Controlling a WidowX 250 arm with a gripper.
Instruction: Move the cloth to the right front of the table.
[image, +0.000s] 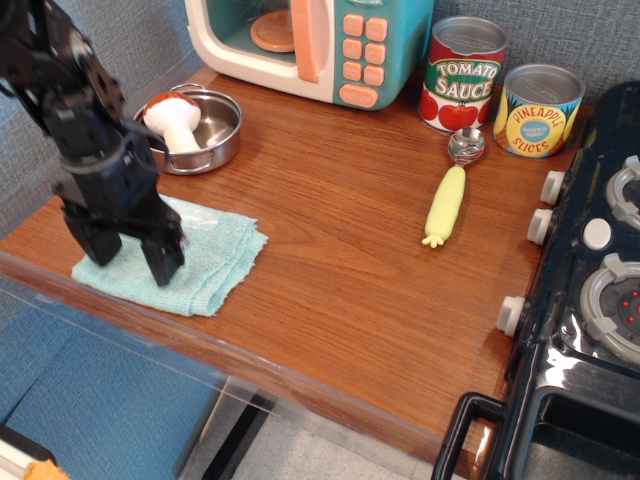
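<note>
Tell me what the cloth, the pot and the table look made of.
Cloth: soft terry fabric, judging by its nubby, matte aqua surface. Pot: likely steel, shiny and reflective. Table: reddish-brown wood grain, glossy; solid wood or laminate can't be told.

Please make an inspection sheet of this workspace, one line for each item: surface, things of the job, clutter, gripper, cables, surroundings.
Surface: reddish-brown wood-grain table.
Job's things: pale aqua-green folded terry cloth, at front left.
Clutter: steel pot holding a toy mushroom; toy microwave; tomato sauce can; pineapple slices can; yellow-handled scoop.
Gripper: black gripper, open, fingers down on the cloth.
Cables: nothing seen.
Surroundings: black toy stove at right; grey-blue wall behind.
</note>
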